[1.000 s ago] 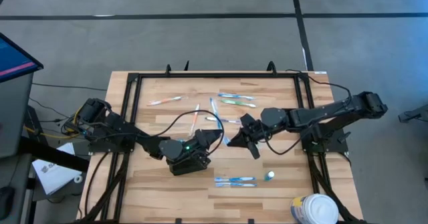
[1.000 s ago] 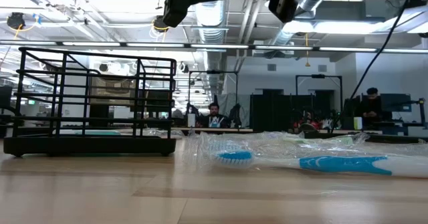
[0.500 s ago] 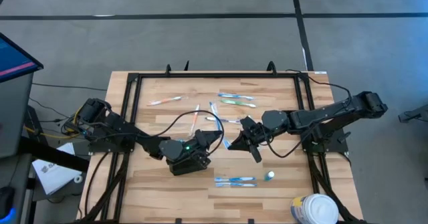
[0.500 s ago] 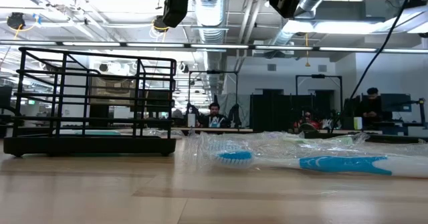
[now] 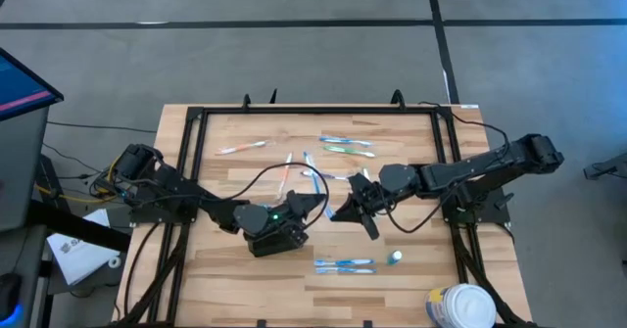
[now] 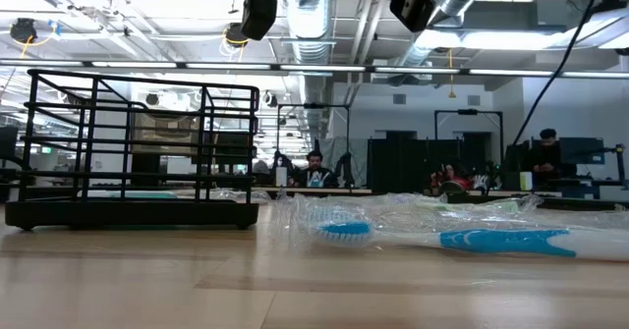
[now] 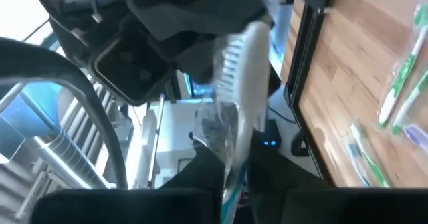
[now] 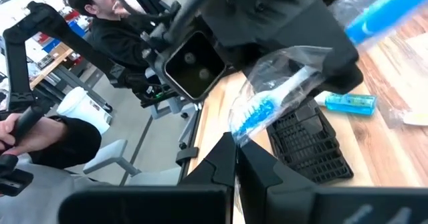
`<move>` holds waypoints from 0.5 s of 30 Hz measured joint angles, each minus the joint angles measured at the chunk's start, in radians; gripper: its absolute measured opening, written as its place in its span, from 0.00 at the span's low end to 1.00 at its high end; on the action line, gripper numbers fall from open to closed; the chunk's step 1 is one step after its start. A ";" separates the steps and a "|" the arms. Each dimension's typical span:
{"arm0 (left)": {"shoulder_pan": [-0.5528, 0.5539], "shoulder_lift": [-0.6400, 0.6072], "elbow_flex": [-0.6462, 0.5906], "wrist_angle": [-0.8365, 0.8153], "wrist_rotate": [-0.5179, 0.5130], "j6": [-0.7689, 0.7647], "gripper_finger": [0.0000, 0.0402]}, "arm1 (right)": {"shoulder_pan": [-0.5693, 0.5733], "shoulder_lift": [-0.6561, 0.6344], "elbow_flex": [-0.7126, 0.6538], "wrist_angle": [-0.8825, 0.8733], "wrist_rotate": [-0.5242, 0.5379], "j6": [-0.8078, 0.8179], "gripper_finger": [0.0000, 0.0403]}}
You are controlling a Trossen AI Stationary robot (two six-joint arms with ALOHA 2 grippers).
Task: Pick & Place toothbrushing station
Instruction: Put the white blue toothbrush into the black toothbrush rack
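My left pincer (image 7: 233,178) is clamped on a wrapped toothbrush (image 7: 241,70), gripping its neck while the bristled head sticks out beyond the fingers. My right pincer (image 8: 235,144) is closed on the same toothbrush near its blue bristles. In the high view the two pincers meet at the centre of the frame, above the surface (image 5: 235,269). The toothbrushing station (image 6: 133,211), a black wire rack, stands upright on the surface at the left of the low view. In the high view it is mostly hidden under my left arm. More wrapped toothbrushes (image 5: 343,264) lie at lower centre, and a white tub (image 5: 460,306) stands at lower right.
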 joint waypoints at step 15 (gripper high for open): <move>-0.003 0.001 0.000 -0.022 -0.041 -0.112 0.03 | -0.022 -0.001 0.001 0.004 -0.002 0.005 0.01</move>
